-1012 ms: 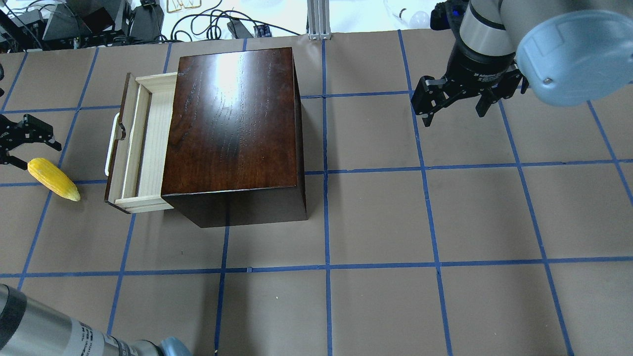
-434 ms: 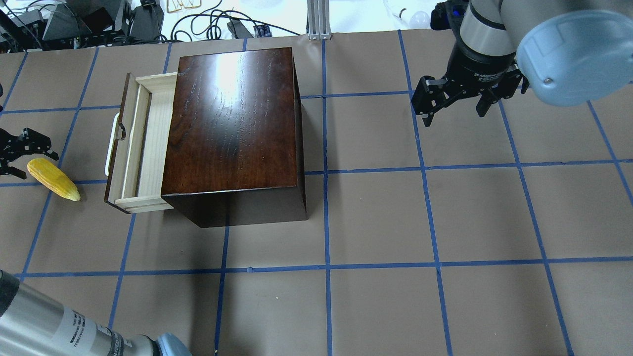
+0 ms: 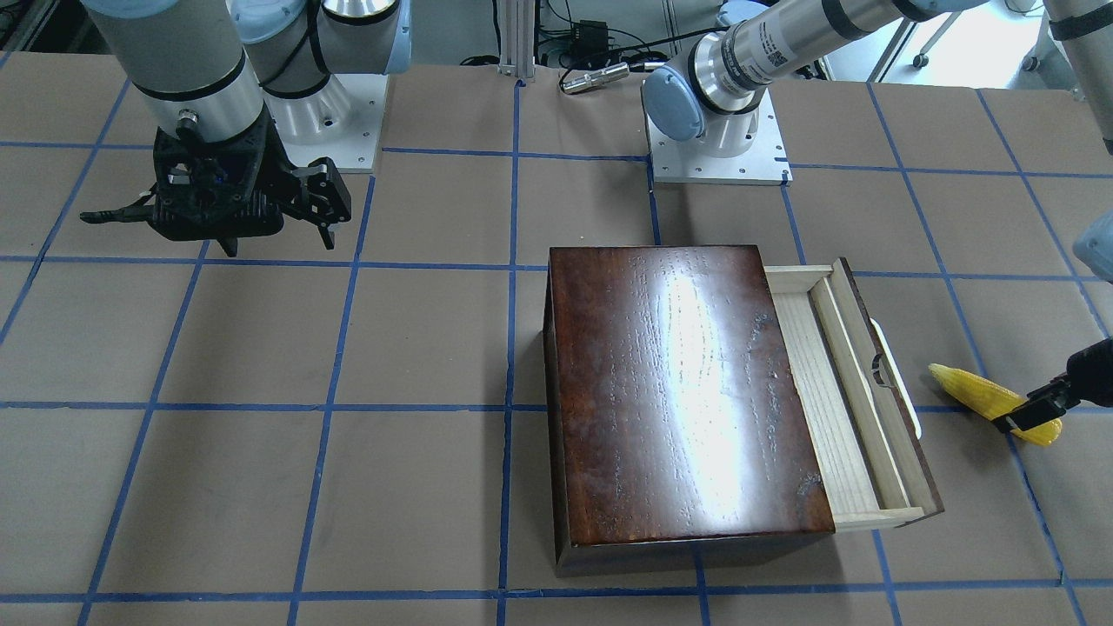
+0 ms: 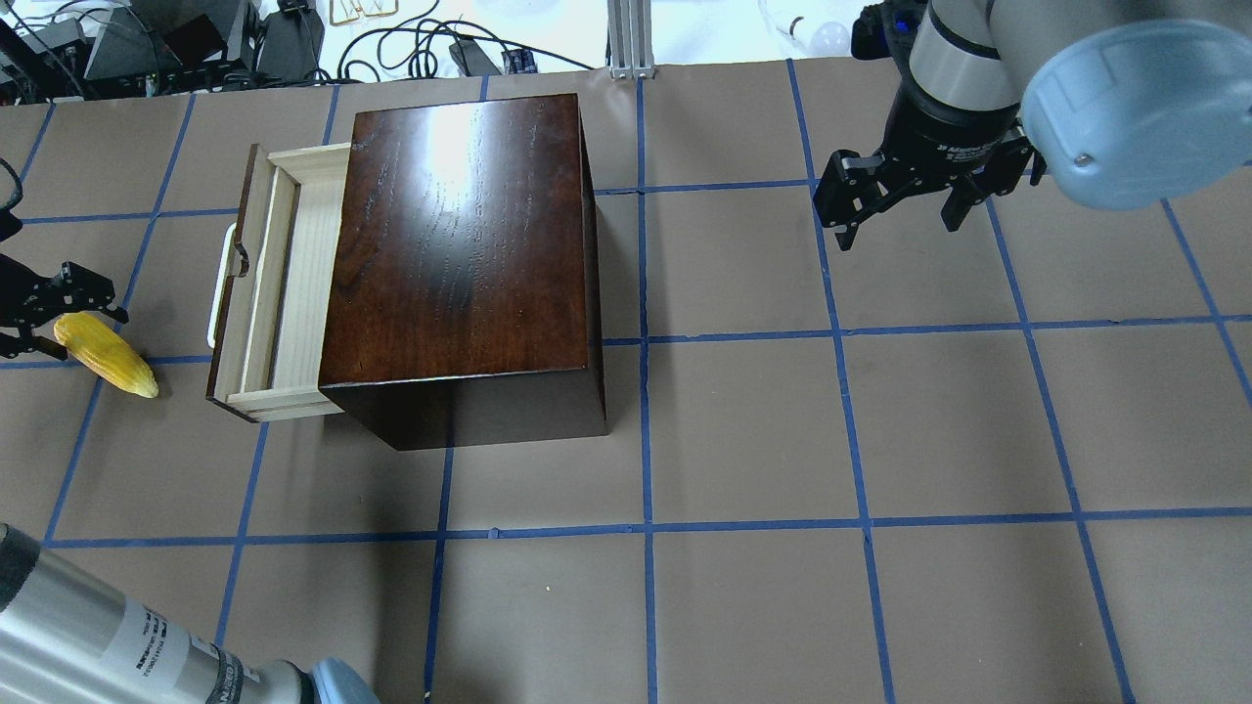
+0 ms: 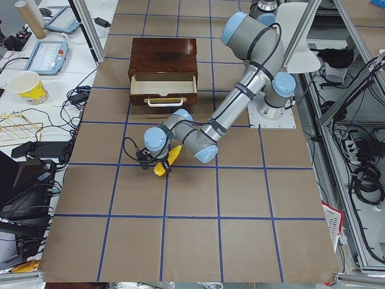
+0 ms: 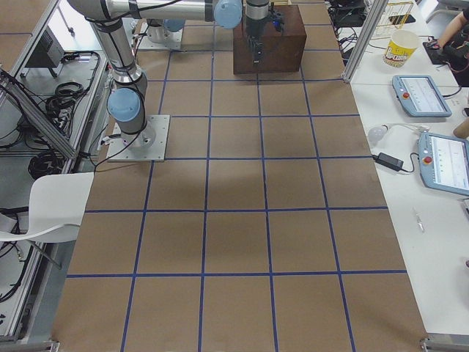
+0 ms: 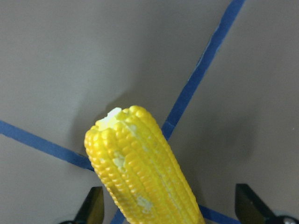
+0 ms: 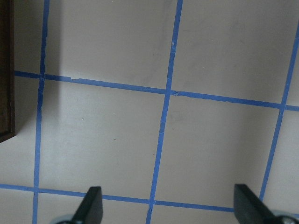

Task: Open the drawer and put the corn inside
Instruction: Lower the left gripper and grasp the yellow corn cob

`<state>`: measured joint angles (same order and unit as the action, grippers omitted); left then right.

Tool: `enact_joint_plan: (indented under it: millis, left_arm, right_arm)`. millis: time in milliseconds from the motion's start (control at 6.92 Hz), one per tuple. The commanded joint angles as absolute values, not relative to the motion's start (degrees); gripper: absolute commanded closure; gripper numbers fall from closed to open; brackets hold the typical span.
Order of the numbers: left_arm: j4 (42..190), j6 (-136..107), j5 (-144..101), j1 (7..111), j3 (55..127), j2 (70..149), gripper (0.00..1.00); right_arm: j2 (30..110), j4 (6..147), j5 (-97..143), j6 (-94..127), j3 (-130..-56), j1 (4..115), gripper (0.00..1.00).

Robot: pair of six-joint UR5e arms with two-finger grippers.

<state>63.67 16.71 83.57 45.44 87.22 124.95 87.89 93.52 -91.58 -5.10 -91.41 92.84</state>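
The drawer stands pulled partway out of the box, its pale tray bare and its handle facing the corn; to my eye the opening step is done and the pick is in hand. The corn lies flat on the table, near the drawer front but apart from it, slanted across a blue tape line, with its pointed tip nearer the drawer's corner and its blunt end under the left claw. That claw is spread wide, one finger on either side of the cob's thick end. The wrist view shows a gap on both sides, so nothing is gripped yet. Straddling the thick end likely gives the fingers the widest, flattest bite, since the taper could squeeze out of a pinch. The tray shows only a narrow strip, so the cob may have to go in lengthwise along it. The right claw hangs wide and empty above bare table, well away on the box's far side, probably parked to leave the left arm room.
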Motion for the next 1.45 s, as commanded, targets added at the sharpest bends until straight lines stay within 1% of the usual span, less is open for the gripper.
enact_joint_plan:
  millis: [0,145,434,723,1012,1157,1301]
  left_arm:
    - [63.6,18.8,83.9,45.4,86.7,125.9,0.48]
    - [63.7,18.8,83.8,45.4,86.9,126.0,0.99]
    - [64.5,18.8,83.9,45.4,86.7,125.6,1.0]
    - [64.8,18.9,83.8,45.9,86.3,123.4,1.0]
    - [65.6,21.5,83.8,47.0,86.2,119.6,1.0]
    - [68.2,22.7,83.8,48.8,85.4,117.1,1.0]
    - [73.7,25.2,83.8,50.0,82.4,115.2,1.0]
  right_arm:
    - [87.9,93.5,-91.6,-5.1,-91.4,92.9,0.0]
    - [87.9,93.5,-91.6,-5.1,-91.4,92.9,0.0]
    - [87.9,93.5,-91.6,-5.1,-91.4,92.9,0.0]
    - [87.9,93.5,-91.6,-5.1,-91.4,92.7,0.0]
    - [87.9,93.5,-91.6,-5.1,-91.4,92.7,0.0]
    - [87.9,93.5,-91.5,-5.1,-91.4,92.9,0.0]
    - [87.9,93.5,-91.6,-5.1,-91.4,92.9,0.0]
